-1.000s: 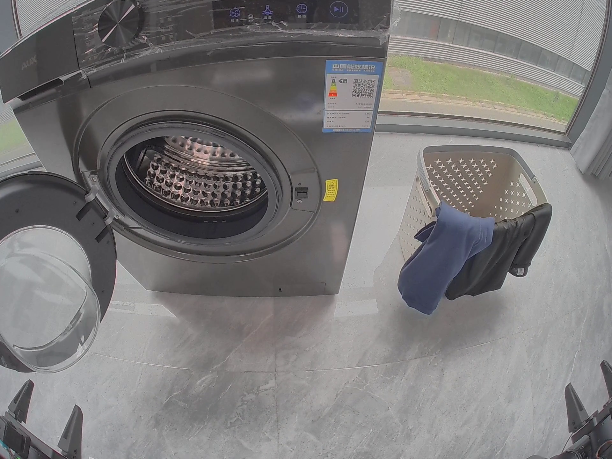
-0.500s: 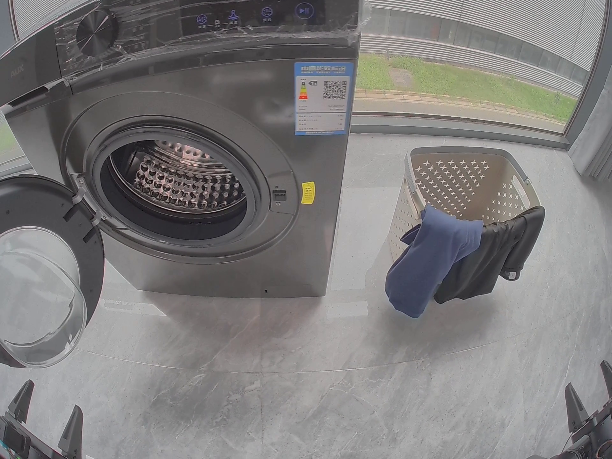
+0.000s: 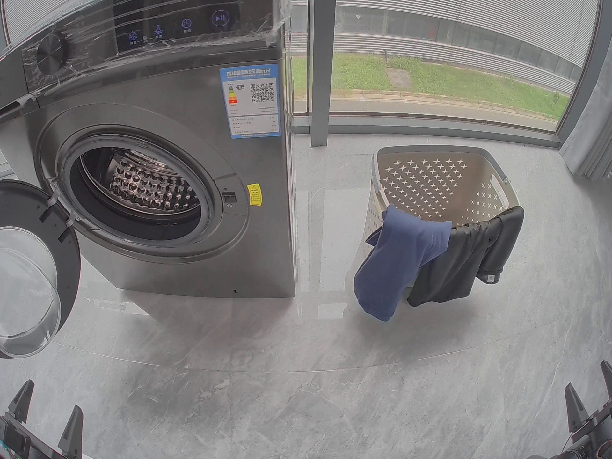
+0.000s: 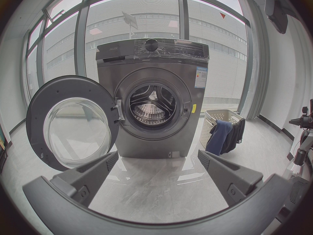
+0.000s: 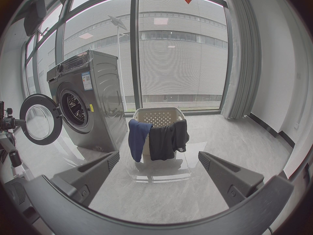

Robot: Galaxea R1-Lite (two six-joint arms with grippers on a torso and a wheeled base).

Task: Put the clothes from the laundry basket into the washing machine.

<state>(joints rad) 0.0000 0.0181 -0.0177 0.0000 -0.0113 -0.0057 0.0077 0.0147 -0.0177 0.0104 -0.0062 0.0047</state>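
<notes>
A grey washing machine [image 3: 159, 160] stands at the left with its round door [image 3: 29, 275] swung open and its drum [image 3: 140, 186] empty. To its right sits a beige laundry basket [image 3: 440, 180]. A blue garment [image 3: 395, 262] and a black garment [image 3: 465, 262] hang over the basket's near rim. My left gripper [image 3: 46, 409] is low at the near left, open, holding nothing. My right gripper [image 3: 593, 393] is low at the near right, also open and empty. Both are far from the basket. The right wrist view faces the basket [image 5: 159, 116] and the clothes [image 5: 156, 141].
Grey marble floor [image 3: 306, 377] lies open between me and both the machine and the basket. A window frame post [image 3: 322, 58] stands behind the gap between them. A curtain [image 3: 590, 141] hangs at the far right.
The whole head view has shifted: machine and basket sit further left in the picture, so the camera turned right. Both grippers keep their place in the picture.
</notes>
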